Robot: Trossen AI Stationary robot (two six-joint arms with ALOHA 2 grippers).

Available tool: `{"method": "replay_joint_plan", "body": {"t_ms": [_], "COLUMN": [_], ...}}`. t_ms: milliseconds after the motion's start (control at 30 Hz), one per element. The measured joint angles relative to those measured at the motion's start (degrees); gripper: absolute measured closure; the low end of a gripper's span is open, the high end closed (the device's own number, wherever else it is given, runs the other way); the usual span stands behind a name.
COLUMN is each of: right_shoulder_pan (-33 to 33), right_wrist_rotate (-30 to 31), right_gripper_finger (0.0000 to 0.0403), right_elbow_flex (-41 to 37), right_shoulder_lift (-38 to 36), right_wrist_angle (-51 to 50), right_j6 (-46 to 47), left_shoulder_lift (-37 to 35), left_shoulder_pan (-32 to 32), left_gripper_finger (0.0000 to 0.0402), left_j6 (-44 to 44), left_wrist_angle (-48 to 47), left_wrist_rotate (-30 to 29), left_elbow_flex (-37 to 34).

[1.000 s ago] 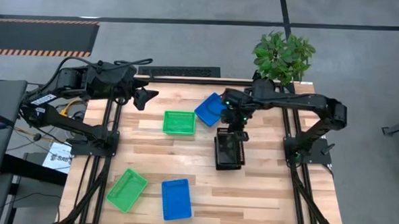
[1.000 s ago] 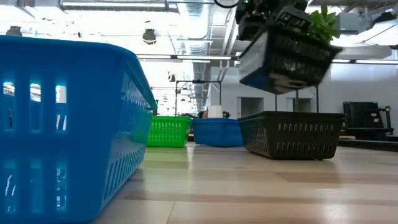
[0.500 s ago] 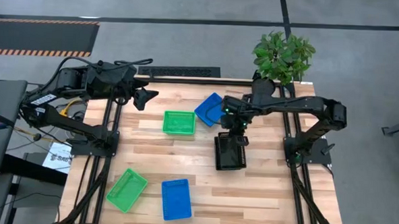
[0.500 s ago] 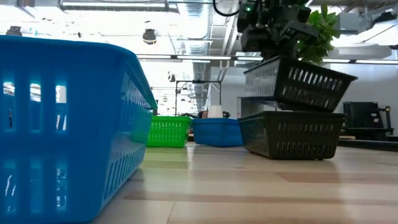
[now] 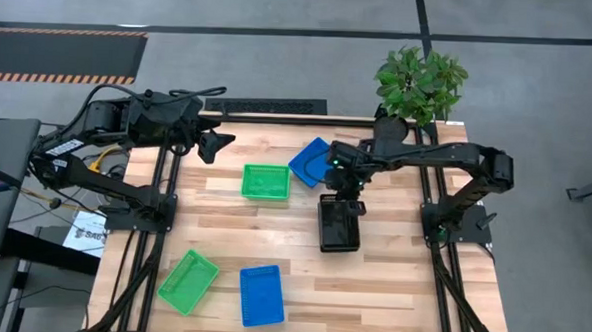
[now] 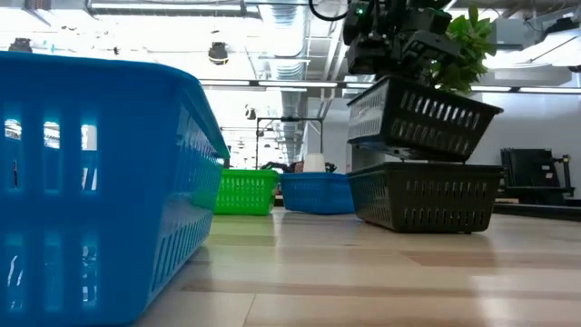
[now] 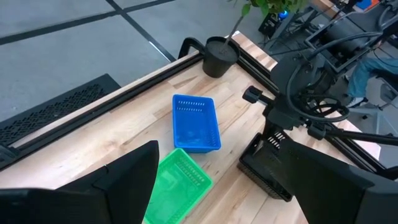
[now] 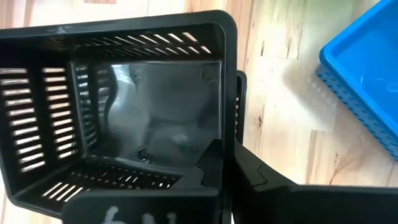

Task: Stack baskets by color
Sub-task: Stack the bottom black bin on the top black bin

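My right gripper (image 5: 341, 186) is shut on a black basket (image 6: 422, 113), which it holds tilted over a second black basket (image 6: 425, 195) standing on the table right of centre. A green basket (image 5: 265, 182) and a blue basket (image 5: 311, 162) lie toward the far side. Another green basket (image 5: 188, 281) and another blue basket (image 5: 261, 295) lie near the front edge. Above the table's far left part my left gripper (image 5: 217, 143) hangs open and empty. My right gripper holds the upper black basket by the wall at its far end (image 8: 227, 118), one finger (image 8: 210, 163) inside and one outside. The fingers come from above, slanting down. The basket sits tilted, its lower end down at the rim of the black basket beneath (image 6: 454, 165).
A potted plant (image 5: 420, 81) stands at the far right corner, close behind my right arm. The wooden table (image 5: 401, 291) is bare between the black baskets and the front pair. Black frame rails run along both side edges.
My right gripper has come down with the black basket. The basket hung steeply tipped and clear above the lower black one; now it sits flatter, down on that basket's rim.
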Motion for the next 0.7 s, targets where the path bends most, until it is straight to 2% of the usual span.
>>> {"method": "replay_joint_plan", "body": {"t_ms": [200, 467, 700], "right_shoulder_pan": [0.3, 0.2, 0.5], "right_wrist_rotate": [0.8, 2.9, 2.8], "right_gripper_finger": [0.0360, 0.0358, 0.0345], "right_elbow_flex": [0.1, 0.0, 0.0], "right_shoulder_lift": [0.6, 0.8, 5.2], "right_wrist_angle": [0.1, -0.1, -3.0], "right_j6": [0.2, -0.6, -1.7], "left_shoulder_lift": [0.0, 0.0, 0.0], "left_shoulder_pan": [0.0, 0.0, 0.0], "left_gripper_finger": [0.0082, 0.0082, 0.0082], "left_j6": [0.1, 0.6, 0.7], "left_wrist_angle": [0.0, 0.0, 0.0], "left_wrist_rotate": [0.2, 0.1, 0.0], "left_elbow_flex": [0.0, 0.0, 0.0]}}
